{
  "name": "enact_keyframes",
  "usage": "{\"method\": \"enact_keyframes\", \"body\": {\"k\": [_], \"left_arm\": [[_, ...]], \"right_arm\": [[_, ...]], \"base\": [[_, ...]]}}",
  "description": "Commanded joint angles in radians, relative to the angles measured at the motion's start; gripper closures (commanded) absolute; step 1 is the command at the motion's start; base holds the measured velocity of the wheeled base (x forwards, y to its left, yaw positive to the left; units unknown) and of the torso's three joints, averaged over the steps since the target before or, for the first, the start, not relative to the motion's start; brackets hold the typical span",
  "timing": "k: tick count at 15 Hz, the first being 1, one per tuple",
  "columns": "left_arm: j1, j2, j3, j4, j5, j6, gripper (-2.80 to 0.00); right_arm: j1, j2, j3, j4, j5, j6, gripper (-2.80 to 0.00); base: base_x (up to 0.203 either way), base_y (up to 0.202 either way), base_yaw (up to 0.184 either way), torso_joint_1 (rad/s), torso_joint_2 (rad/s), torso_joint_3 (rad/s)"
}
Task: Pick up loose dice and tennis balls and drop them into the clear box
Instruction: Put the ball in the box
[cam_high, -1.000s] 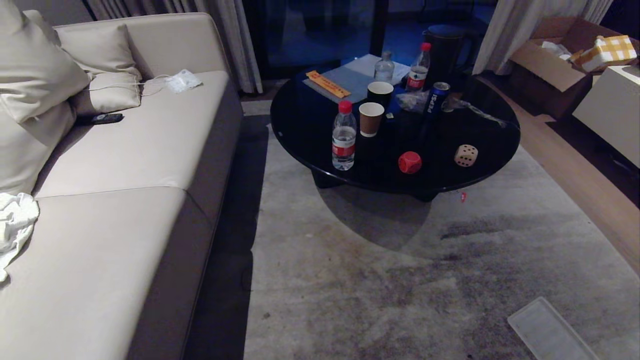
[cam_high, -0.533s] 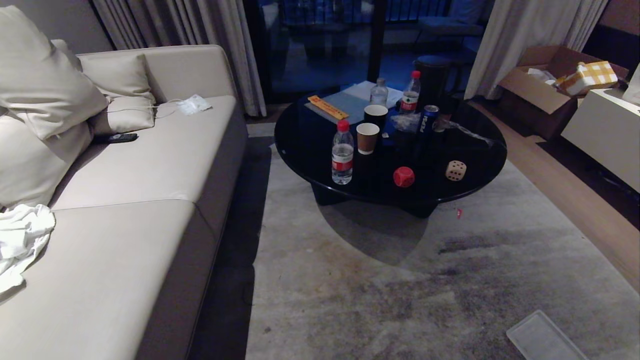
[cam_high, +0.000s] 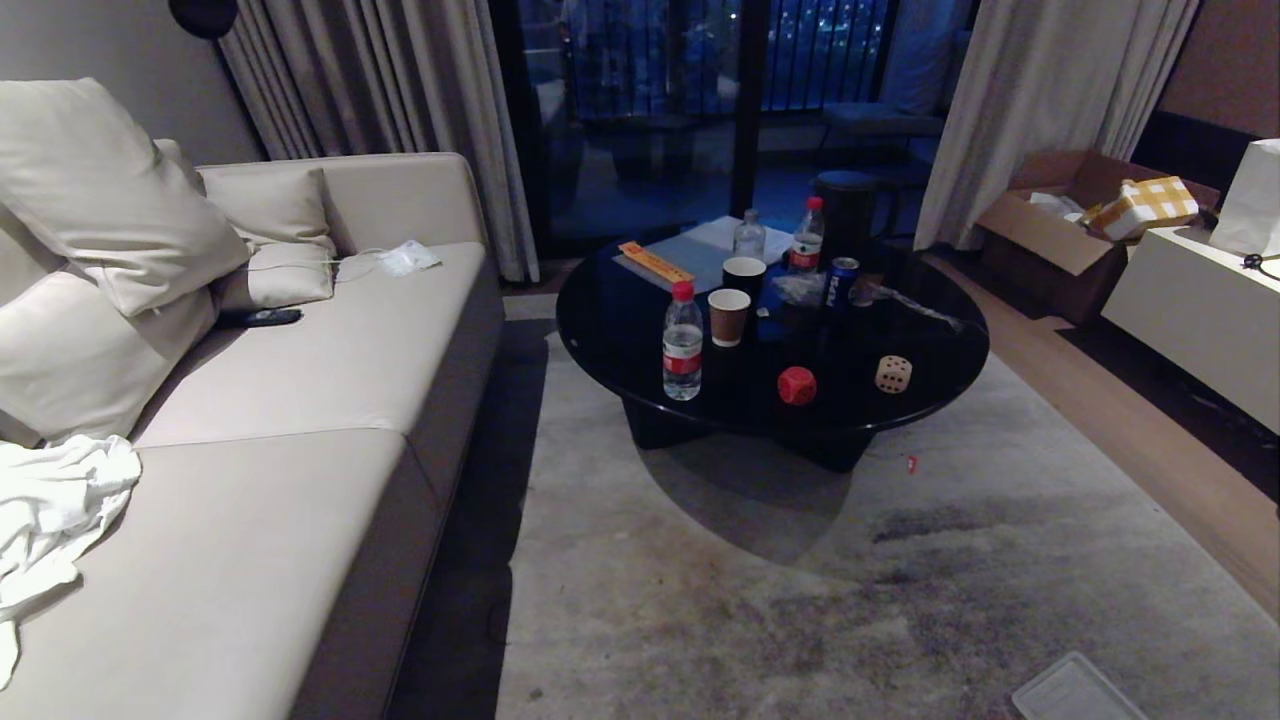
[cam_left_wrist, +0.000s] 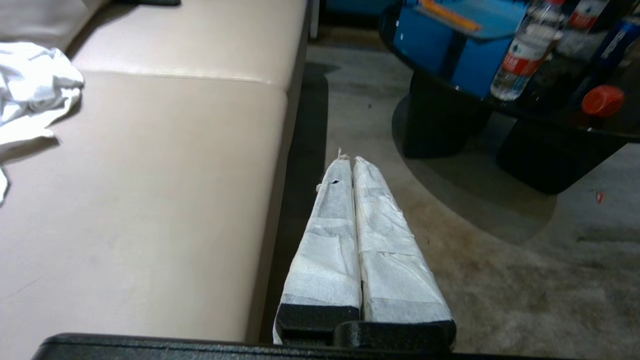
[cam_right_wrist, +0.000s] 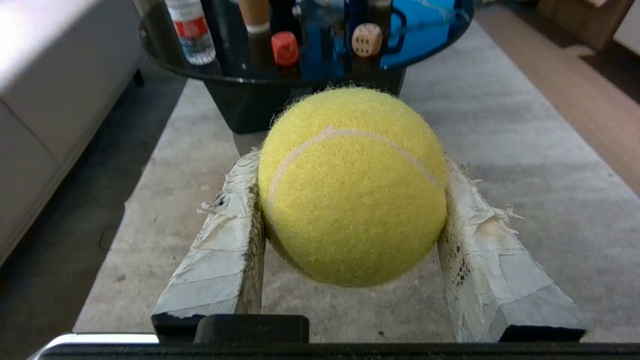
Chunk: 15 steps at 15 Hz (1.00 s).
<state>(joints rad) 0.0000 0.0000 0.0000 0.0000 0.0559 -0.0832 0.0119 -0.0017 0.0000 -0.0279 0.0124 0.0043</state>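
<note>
table (cam_high: 600, 310): sofa (cam_high: 300, 420) to its left | two dice (cam_high: 797, 386) on it (near front edge) | clear box (cam_high: 1075, 692) on rug (cam_high: 800, 600)

Dice (cam_high: 797, 385) on black table (cam_high: 610, 320)

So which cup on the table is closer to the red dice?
The brown paper cup with the white inside. It stands nearer the red die than the dark cup, which sits behind it, farther back on the black round table.
</note>
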Motion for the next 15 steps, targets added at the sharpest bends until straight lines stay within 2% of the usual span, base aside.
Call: {"method": "enact_keyframes", "body": {"k": [1,8,15], "left_arm": [[0.000,0.000,0.000,0.000,0.001,-0.001,0.00],[0.000,0.000,0.000,0.000,0.007,-0.010,0.00],[0.000,0.000,0.000,0.000,0.004,-0.006,0.00]], "right_arm": [[0.000,0.002,0.009,0.000,0.000,0.000,0.00],[0.000,0.002,0.009,0.000,0.000,0.000,0.00],[0.000,0.002,0.009,-0.001,0.000,0.000,0.00]], "base": [[0.000,0.000,0.000,0.002,0.01,0.200],[0.000,0.000,0.000,0.003,0.00,0.200],[0.000,0.000,0.000,0.000,0.00,0.027]]}}
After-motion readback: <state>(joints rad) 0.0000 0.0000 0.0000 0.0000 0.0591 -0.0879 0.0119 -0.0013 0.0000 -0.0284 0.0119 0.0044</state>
